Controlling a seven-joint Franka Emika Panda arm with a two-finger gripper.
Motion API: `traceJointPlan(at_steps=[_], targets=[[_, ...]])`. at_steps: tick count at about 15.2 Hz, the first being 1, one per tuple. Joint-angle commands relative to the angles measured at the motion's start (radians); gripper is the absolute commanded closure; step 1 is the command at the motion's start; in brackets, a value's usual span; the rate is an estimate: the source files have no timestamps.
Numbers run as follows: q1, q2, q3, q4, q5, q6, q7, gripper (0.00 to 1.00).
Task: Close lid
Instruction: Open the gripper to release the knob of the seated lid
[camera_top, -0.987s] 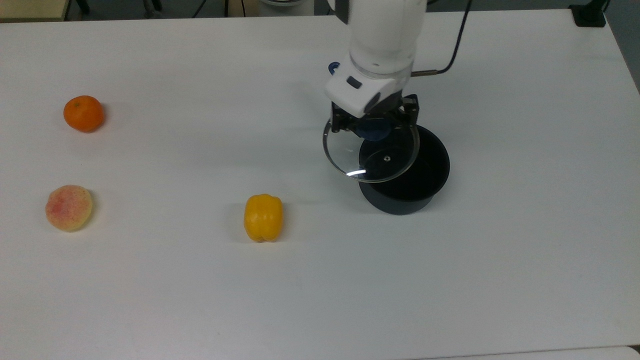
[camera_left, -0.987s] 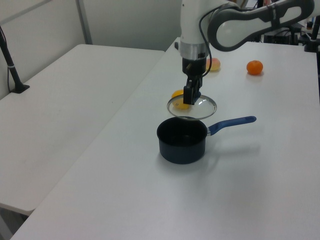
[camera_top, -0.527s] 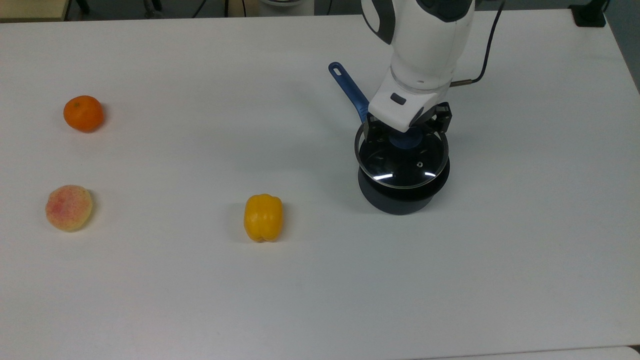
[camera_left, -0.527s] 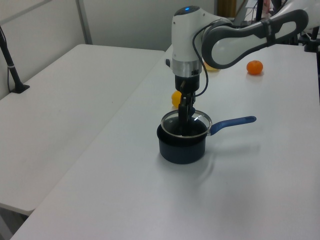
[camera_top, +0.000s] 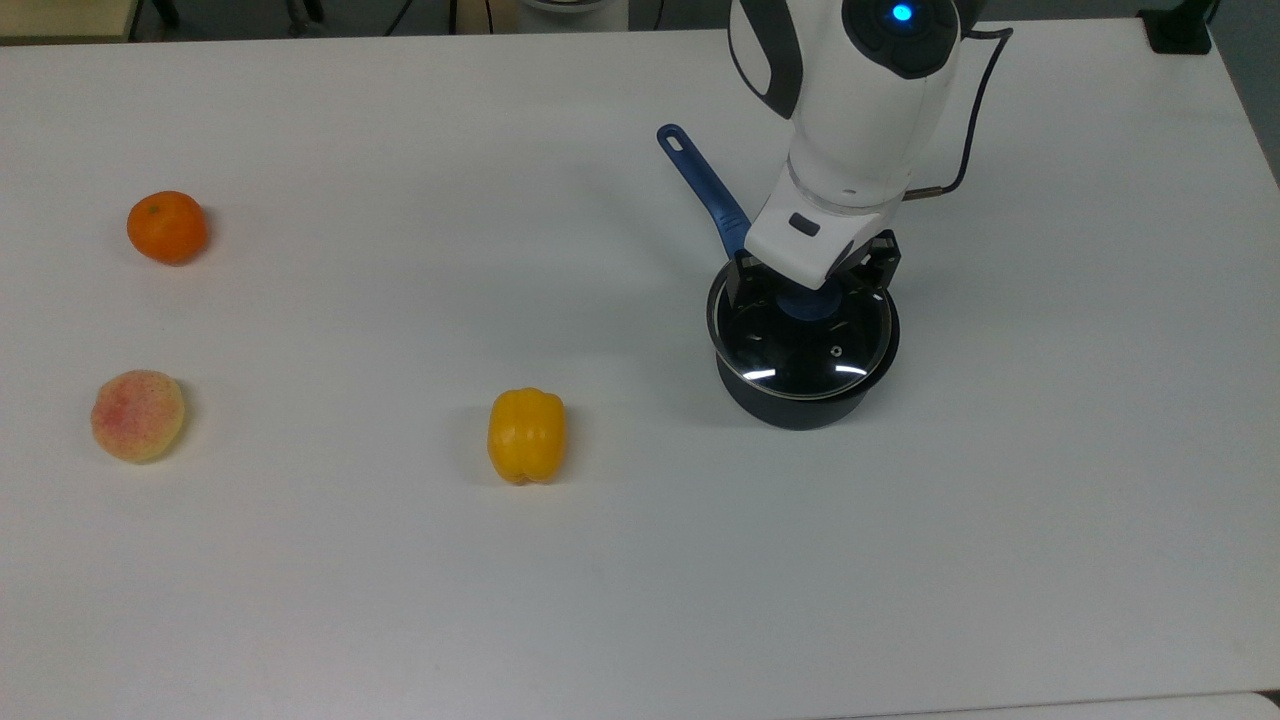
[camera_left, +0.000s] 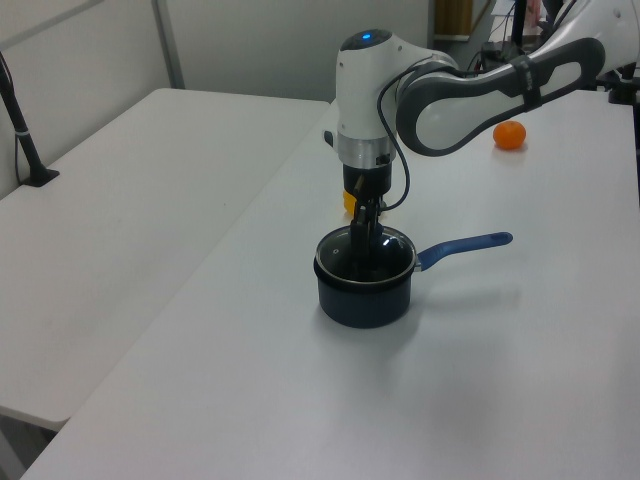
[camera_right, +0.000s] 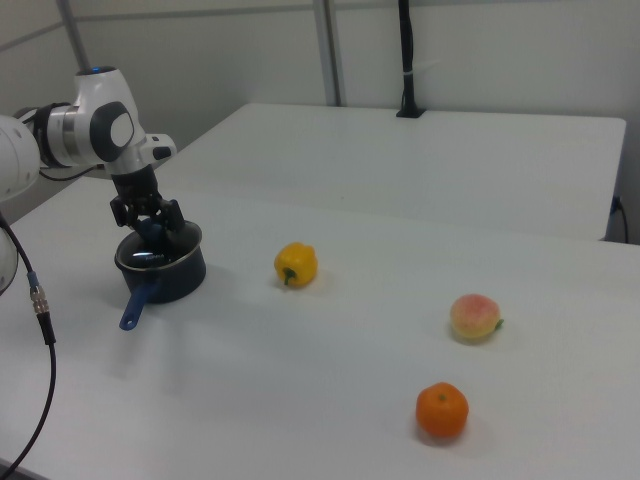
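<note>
The lid is a round disc of clear glass with a thin metal rim, a blue knob at its centre and a small vent hole, and it lies level on the rim of the pot, covering the whole mouth. The pot is a dark, straight-walled saucepan with a long blue handle that has a hanging slot at its tip. It stands toward the tabletop's far right part in the top view. The gripper comes straight down over the lid, its black fingers clenched on the blue knob from both sides.

The tabletop is smooth, matte and white. A glossy, lobed yellow pepper lies near the middle, well apart from the pot. Near the top view's left edge sit a smooth round orange and, nearer the front edge, a speckled pink and yellow peach.

The top view looks through the glass to the dark inside of the pot, with two bright glints on the lid. The left view shows the arm's white shell and grey joint bending over the pot and a second white table alongside. The right view shows a black post clamped at that table's far edge and pale wall panels behind
</note>
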Motion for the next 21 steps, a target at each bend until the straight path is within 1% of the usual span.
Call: traceJointPlan(at_steps=[1,2,5,6,7,8,10,11,12,13,14,15,18,19,20,21], targets=[[0.024,0.015,-0.008,0.022,-0.019,0.039,0.014,0.91],[0.033,0.017,-0.008,0.022,-0.02,0.05,0.014,0.91],[0.038,0.02,-0.008,0.013,-0.057,0.057,0.014,0.91],[0.038,0.02,-0.008,0.01,-0.062,0.057,0.014,0.9],[0.038,0.021,-0.008,0.002,-0.063,0.056,0.014,0.86],[0.038,0.021,-0.008,0.001,-0.063,0.056,0.014,0.75],[0.037,0.02,-0.008,-0.008,-0.062,0.056,0.014,0.57],[0.037,0.015,-0.008,-0.014,-0.059,0.056,0.014,0.46],[0.037,0.012,-0.006,-0.015,-0.057,0.054,0.014,0.3],[0.04,0.009,-0.006,-0.016,-0.062,0.051,0.014,0.0],[0.038,0.002,-0.003,-0.021,-0.06,0.051,0.016,0.0],[0.024,-0.041,0.016,-0.054,-0.059,0.054,0.014,0.0],[-0.003,-0.145,0.021,-0.114,-0.042,0.044,0.017,0.0],[-0.008,-0.185,0.023,-0.139,-0.04,0.039,0.017,0.0],[-0.019,-0.252,0.021,-0.196,-0.04,0.022,0.017,0.0],[-0.034,-0.296,0.021,-0.224,-0.04,0.004,0.017,0.0]])
